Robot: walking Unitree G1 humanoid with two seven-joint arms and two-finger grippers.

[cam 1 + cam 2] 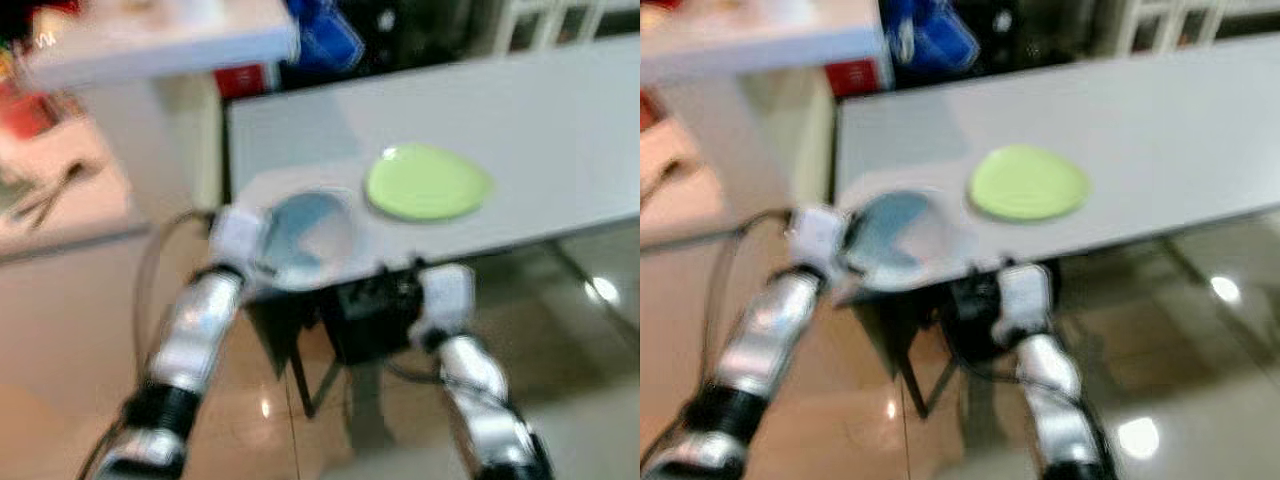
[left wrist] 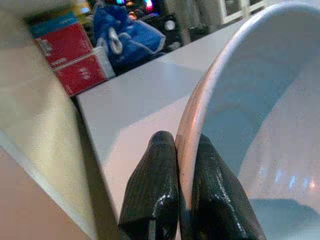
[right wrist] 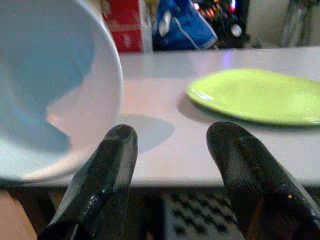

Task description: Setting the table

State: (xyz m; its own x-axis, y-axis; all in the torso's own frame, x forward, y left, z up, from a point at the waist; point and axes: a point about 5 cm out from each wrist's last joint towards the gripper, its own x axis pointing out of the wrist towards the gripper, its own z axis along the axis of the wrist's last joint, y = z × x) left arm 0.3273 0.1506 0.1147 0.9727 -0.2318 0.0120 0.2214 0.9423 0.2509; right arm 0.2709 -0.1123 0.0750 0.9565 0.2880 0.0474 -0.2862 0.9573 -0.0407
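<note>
A white bowl with a pale blue inside hangs tilted over the near left corner of the grey table. My left gripper is shut on the bowl's rim, one finger on each side. A lime green plate lies flat on the table just right of the bowl. My right gripper is open at the table's front edge, empty, with the bowl to one side and the green plate ahead.
A white counter juts in at the upper left. Red boxes and a blue bag stand beyond the table's far left end. Shiny tiled floor lies below the table's front edge.
</note>
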